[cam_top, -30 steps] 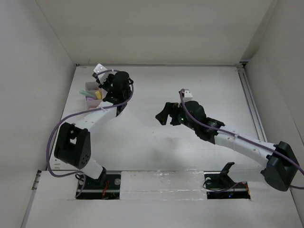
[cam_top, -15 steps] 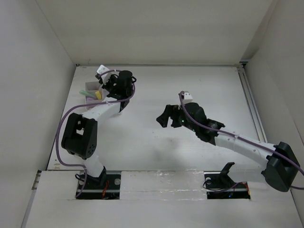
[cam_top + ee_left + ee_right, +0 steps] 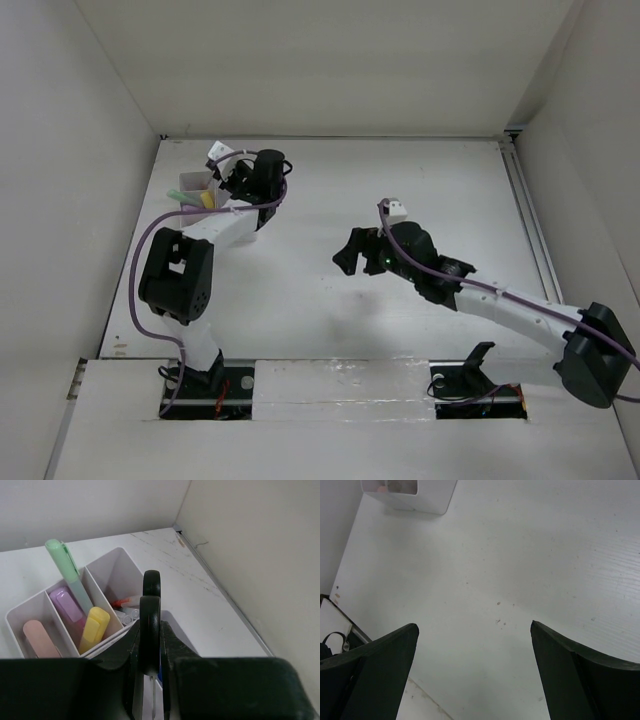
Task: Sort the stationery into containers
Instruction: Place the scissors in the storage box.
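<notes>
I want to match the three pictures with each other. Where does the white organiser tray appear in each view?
Top external: white organiser tray at far left, beside the left gripper.
Left wrist: lower left, behind the black-handled scissors that this gripper holds.
Right wrist: top left corner.
Shared landmark: yellow highlighter, in the top and left wrist views only.

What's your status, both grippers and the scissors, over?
Left gripper shut on black scissors, at the organiser tray. Right gripper open, empty, over the table. No obstruction seen.
</notes>
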